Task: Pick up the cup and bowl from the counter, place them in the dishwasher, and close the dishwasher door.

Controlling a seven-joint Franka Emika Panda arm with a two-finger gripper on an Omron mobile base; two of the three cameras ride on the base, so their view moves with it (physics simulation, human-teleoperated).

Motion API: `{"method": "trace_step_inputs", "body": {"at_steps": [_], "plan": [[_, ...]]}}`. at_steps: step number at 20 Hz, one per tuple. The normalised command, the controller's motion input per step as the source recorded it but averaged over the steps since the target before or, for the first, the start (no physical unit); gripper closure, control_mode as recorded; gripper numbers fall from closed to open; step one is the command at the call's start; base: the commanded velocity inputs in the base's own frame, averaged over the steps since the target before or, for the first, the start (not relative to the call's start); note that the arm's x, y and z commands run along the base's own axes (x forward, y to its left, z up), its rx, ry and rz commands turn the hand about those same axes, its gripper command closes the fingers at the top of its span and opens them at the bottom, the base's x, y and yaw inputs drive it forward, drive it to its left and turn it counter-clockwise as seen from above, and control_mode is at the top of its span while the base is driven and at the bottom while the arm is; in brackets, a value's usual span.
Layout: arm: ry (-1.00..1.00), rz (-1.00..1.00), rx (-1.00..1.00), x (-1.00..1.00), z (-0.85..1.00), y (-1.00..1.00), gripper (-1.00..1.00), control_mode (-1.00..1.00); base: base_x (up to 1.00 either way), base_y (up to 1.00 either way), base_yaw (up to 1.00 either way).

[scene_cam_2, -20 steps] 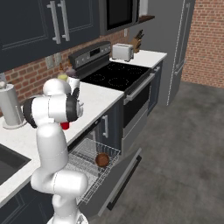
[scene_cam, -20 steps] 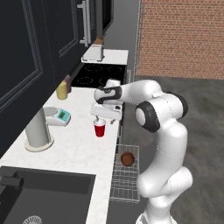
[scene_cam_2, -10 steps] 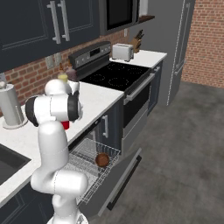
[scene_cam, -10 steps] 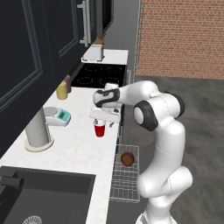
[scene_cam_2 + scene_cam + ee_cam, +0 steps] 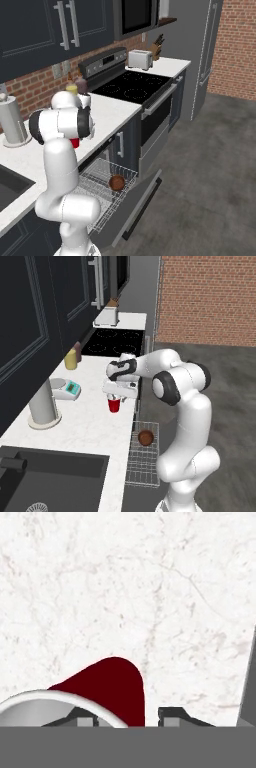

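Cup (image 5: 114,404) is standing upright directly beneath the pincer (image 5: 119,394), whose fingers are straddling its rim for lifting; whether they are pinching it, I cannot tell.

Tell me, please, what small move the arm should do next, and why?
Probably finish closing on the cup and lift it straight up. The gripper sits on the cup's rim, the cup stands on the counter, and the bowl already lies in the dishwasher rack.
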Motion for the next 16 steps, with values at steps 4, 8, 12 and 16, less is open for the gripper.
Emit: {"method": "trace_step_inputs", "body": {"at_steps": [4, 8, 12, 16], "plan": [[0.0, -0.02, 0.0, -0.2, -0.07, 0.0, 1.0, -1.0, 0.0, 0.0, 0.0], [0.0, -0.05, 0.0, -0.39, -0.05, -0.06, 1.0, -1.0, 0.0, 0.0, 0.0], [-0.02, -0.09, 0.0, -0.77, 0.0, -0.43, 1.0, -1.0, 0.0, 0.0, 0.0], [-0.08, -0.08, 0.02, -0.86, 0.0, -0.93, 1.0, -1.0, 0.0, 0.0, 0.0]]}}
